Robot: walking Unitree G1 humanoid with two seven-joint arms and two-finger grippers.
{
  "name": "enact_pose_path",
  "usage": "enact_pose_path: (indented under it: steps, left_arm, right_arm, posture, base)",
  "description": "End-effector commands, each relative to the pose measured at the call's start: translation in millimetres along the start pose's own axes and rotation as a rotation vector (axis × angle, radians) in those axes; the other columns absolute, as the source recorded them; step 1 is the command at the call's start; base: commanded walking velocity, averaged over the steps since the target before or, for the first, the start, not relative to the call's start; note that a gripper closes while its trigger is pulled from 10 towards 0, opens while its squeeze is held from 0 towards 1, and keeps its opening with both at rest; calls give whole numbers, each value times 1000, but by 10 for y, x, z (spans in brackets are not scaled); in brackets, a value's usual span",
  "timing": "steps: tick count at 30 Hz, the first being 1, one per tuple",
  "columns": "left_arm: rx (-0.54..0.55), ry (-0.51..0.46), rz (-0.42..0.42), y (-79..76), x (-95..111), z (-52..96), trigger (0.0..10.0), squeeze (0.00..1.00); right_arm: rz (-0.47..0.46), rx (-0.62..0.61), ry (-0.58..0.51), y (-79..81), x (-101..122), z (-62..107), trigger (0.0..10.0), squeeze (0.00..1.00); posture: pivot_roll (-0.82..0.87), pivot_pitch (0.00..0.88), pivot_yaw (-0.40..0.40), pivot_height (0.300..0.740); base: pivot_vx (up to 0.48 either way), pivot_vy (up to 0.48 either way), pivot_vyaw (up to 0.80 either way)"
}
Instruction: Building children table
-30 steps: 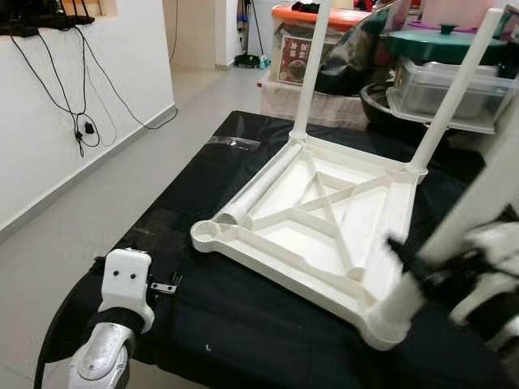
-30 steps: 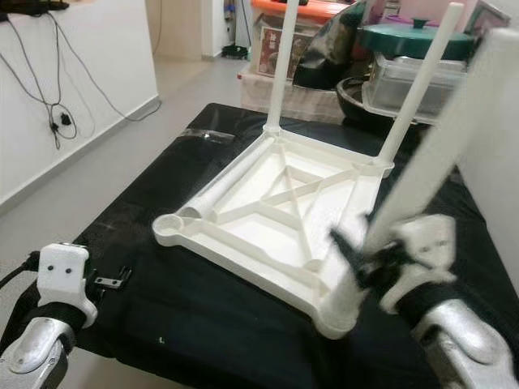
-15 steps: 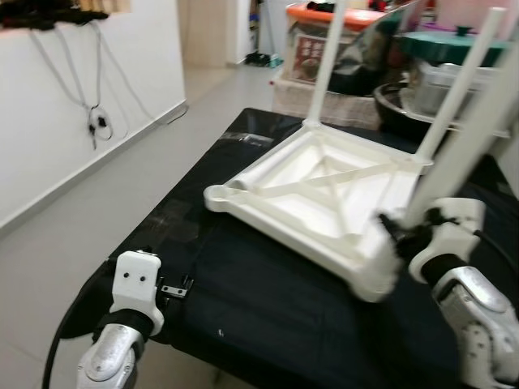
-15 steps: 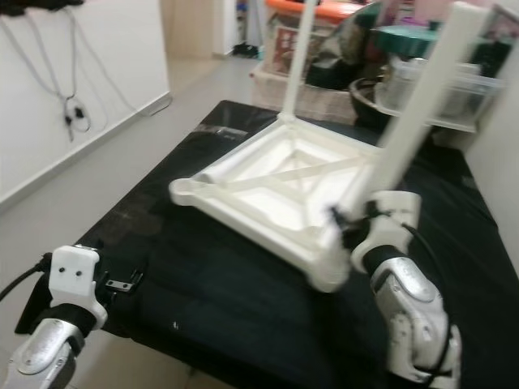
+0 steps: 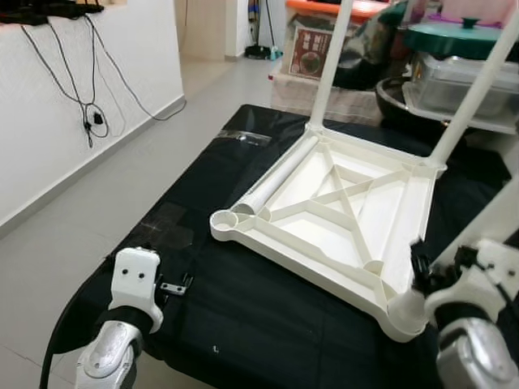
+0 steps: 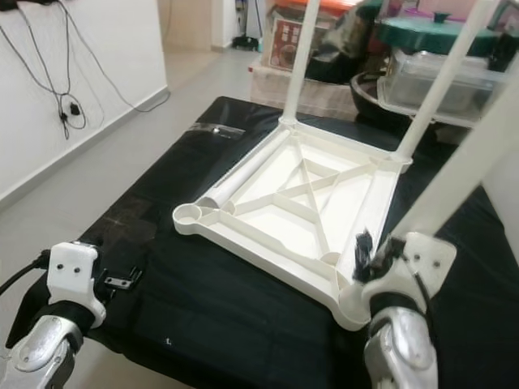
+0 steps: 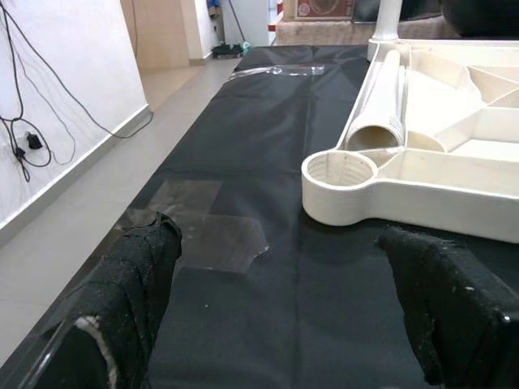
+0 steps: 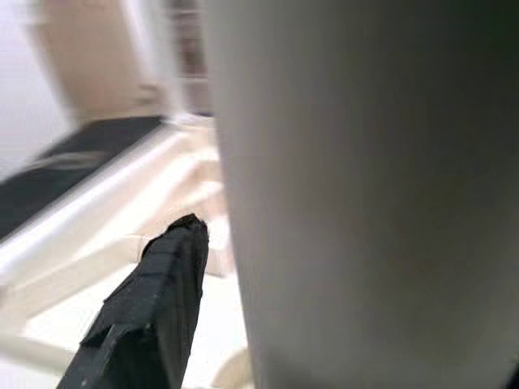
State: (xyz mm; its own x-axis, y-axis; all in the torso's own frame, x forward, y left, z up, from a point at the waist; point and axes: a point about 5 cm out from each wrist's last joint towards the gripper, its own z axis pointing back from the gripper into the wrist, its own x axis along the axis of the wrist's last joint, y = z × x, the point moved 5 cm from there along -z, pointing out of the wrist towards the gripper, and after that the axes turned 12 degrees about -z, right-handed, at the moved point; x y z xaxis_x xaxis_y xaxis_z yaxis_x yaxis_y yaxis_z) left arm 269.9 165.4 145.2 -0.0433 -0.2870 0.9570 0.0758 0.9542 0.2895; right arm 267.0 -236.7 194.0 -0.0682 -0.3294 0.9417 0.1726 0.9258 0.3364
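A white plastic table top (image 5: 340, 215) lies upside down on a black cloth (image 5: 243, 300) that covers a bench. Two legs already stand up from the far corners: one (image 5: 331, 61) at about 12 o'clock and one (image 5: 478, 81) at about 2 o'clock. A third leg (image 6: 462, 162) sits in the near corner at 4 o'clock. The right gripper (image 6: 375, 253) is open around this leg, low down, just above the socket. In the right wrist view one black finger (image 8: 154, 316) stands beside the big white tube.

The fourth leg (image 5: 280, 178) is not fitted yet. It lies flat inside the table top, along the edge at 10 o'clock. The empty round socket (image 7: 340, 172) waits at the near corner at 8 o'clock.

The left gripper (image 7: 284, 316) is spread wide open and holds nothing. It hovers low over the cloth, pointing at the empty socket and well apart from it.

What could go wrong? The third leg leans a bit, so it may not be all the way in. If the robot moves away too soon, the leg could tip and fall. If it pushes sideways, the whole table top could slide on the smooth cloth. The loose leg is round, so it could roll away when the left gripper tries to pick it up.
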Motion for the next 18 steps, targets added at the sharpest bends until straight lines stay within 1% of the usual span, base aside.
enact_pose_path:
  steps: [1,2,3,4,5,6,7,9,10,11,12,13,14,15,16,17,18]
  left_arm:
    - [-6,23,7,1,-58,-6,10000,0]
    - [-4,23,7,1,-56,-7,10000,0]
    - [-4,23,7,1,-56,-7,10000,0]
    - [-1,23,10,3,-55,-15,10000,0]
    - [1,23,11,3,-55,-22,10000,0]
    - [1,23,11,3,-55,-22,10000,0]
    - [-3,17,13,-21,-42,-36,10000,0]
    - [-9,12,17,-54,-30,-52,10000,0]
    - [-9,12,17,-54,-30,-52,10000,0]
    - [-11,10,19,-68,-32,-61,10000,0]
    - [-12,10,20,-74,-35,-66,10000,0]
    - [-12,10,20,-74,-35,-66,10000,0]
    - [-13,11,24,-82,-42,-71,10000,0]
    - [-13,12,28,-86,-46,-73,10000,0]
    - [-11,13,31,-89,-48,-74,10000,0]
    - [-10,14,32,-91,-48,-74,10000,0]
    - [-8,15,32,-88,-46,-73,10000,0]
  right_arm:
    - [-33,182,34,114,64,-70,10000,0]
    - [-30,273,45,169,120,-76,10000,0]
    - [-30,273,45,169,120,-76,10000,0]
    - [18,389,56,217,153,-65,10000,0]
    - [56,455,66,241,155,-48,10000,0]
    - [56,455,66,241,155,-48,10000,0]
    - [103,560,153,246,-5,-52,10000,0]
    - [141,681,302,211,-280,-41,10000,0]
    - [141,681,302,211,-280,-41,10000,0]
    - [124,726,360,197,-401,-51,10000,0]
    - [108,746,384,195,-456,-62,10000,0]
    - [108,746,384,195,-456,-62,10000,0]
    - [85,764,401,199,-499,-111,4745,0]
    - [70,772,406,203,-513,-147,4745,0]
    - [41,756,389,212,-497,-228,0,0]
    - [7,718,346,212,-446,-323,0,0]
    - [-26,655,293,183,-381,-427,0,0]
  posture:
    - [154,0,-85,740]
    - [157,0,-86,740]
    - [157,0,-86,740]
    - [168,0,-89,740]
    - [168,0,-89,740]
    - [168,0,-89,740]
    - [181,0,-97,740]
    - [188,0,-99,740]
    - [188,0,-99,740]
    - [201,0,-101,740]
    - [201,0,-101,740]
    - [201,0,-101,740]
    - [209,0,-105,740]
    - [209,0,-105,740]
    - [221,0,-108,740]
    - [221,0,-108,740]
    - [223,0,-112,740]
  base:
    - [0,0,0]
    - [0,0,0]
    - [0,0,0]
    - [0,0,0]
    - [0,0,0]
    - [0,0,0]
    - [0,0,0]
    - [0,0,0]
    - [0,0,0]
    - [0,0,0]
    - [0,0,0]
    - [0,0,0]
    - [0,0,0]
    - [0,0,0]
    - [0,0,0]
    - [0,0,0]
    - [0,0,0]
